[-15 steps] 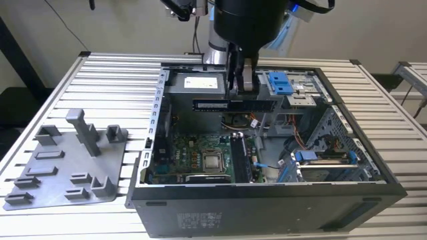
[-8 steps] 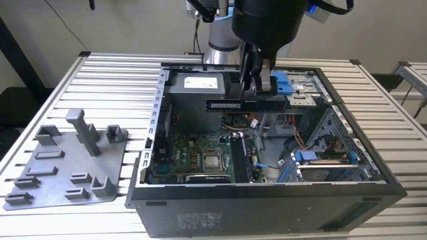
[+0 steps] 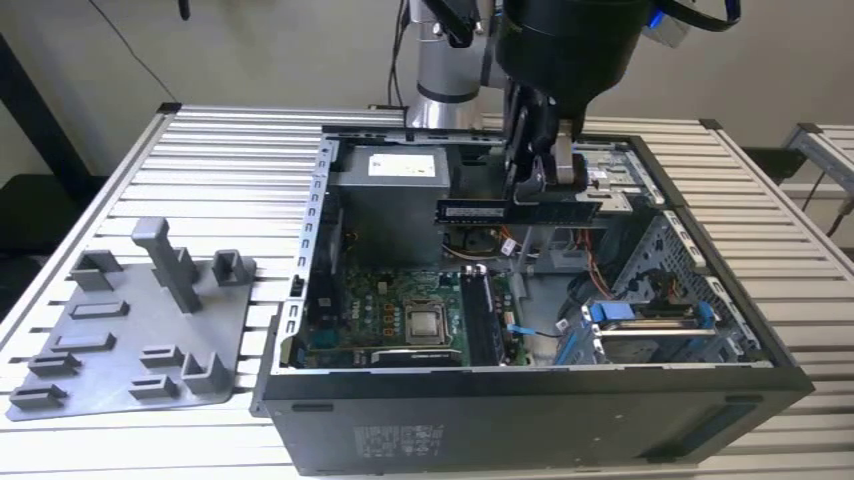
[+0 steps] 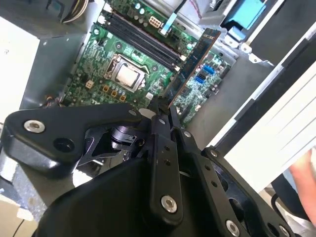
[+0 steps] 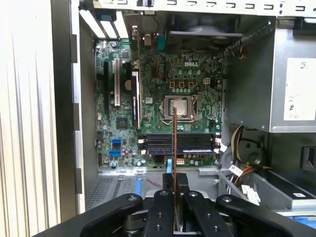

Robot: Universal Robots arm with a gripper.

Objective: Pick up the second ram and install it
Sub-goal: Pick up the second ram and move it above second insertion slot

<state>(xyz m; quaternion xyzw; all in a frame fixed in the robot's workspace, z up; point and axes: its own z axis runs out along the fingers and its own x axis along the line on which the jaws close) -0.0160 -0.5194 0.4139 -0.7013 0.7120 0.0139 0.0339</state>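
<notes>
The claw (image 3: pixel 537 195) is clamped on the second ram (image 3: pixel 514 210), gripping it near its middle. It holds the stick level in the air over the open computer case (image 3: pixel 747 330), which stands on the bench (image 3: pixel 227 150). The pick-up looks done and the carry to the motherboard (image 5: pixel 163 98) is the step in hand; in both wrist views the stick appears to lie across the memory slots (image 5: pixel 197 143) rather than along them. As I judge it, installing calls for the stick to be parallel to a free slot, with its contact edge squarely over that slot, before any downward press.
</notes>
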